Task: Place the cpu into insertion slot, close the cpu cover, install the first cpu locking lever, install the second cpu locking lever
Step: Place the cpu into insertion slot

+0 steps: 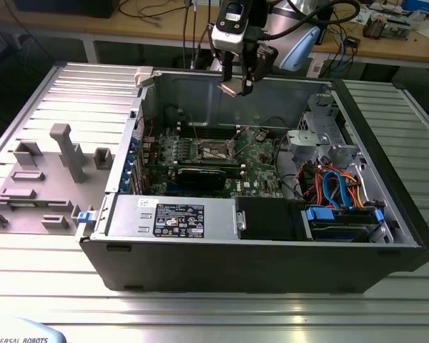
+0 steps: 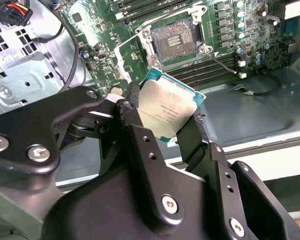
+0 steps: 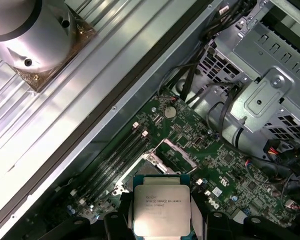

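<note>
The gripper (image 1: 237,86) is clamped on the cpu (image 2: 167,112) and holds it in the air over the far side of the open computer case (image 1: 272,266). The insertion slot (image 2: 176,42) is uncovered on the green board below, well apart.

Bright, even light is cast from overhead, and broad pale glare is thrown off the ribbed metal desk (image 1: 222,314) in the exterior view. The inside of the computer case (image 1: 236,264) is left in softer shadow, its near wall being almost black. In the second wrist view a dull sheen is carried by the cpu (image 2: 172,107), while the black pincer (image 2: 165,112) close to the lens is rendered dark, with small highlights on its screws
</note>
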Motion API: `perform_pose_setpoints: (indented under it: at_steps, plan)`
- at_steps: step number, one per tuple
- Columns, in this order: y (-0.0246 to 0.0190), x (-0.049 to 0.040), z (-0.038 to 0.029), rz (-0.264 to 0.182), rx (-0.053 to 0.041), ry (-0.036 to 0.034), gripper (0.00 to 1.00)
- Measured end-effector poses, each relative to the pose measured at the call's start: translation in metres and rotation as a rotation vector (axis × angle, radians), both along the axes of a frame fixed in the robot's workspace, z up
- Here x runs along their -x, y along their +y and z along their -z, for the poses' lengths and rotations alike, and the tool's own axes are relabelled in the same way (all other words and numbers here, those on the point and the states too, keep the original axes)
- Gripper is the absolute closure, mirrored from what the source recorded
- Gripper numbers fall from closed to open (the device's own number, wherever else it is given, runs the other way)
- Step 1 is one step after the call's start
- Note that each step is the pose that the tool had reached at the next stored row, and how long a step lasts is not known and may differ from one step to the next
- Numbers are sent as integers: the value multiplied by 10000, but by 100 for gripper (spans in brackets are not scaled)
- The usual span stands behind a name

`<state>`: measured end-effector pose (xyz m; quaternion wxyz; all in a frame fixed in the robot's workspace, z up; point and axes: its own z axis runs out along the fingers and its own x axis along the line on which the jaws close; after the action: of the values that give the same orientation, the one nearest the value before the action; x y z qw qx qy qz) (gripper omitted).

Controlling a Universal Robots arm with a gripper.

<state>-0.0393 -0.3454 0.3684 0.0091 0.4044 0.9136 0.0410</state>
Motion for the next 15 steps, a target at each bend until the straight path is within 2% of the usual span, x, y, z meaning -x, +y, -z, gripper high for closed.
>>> perform_pose_setpoints:
  at_steps: [15]
  plan:
    - [0, 0, 0, 91, -1, 0, 46]
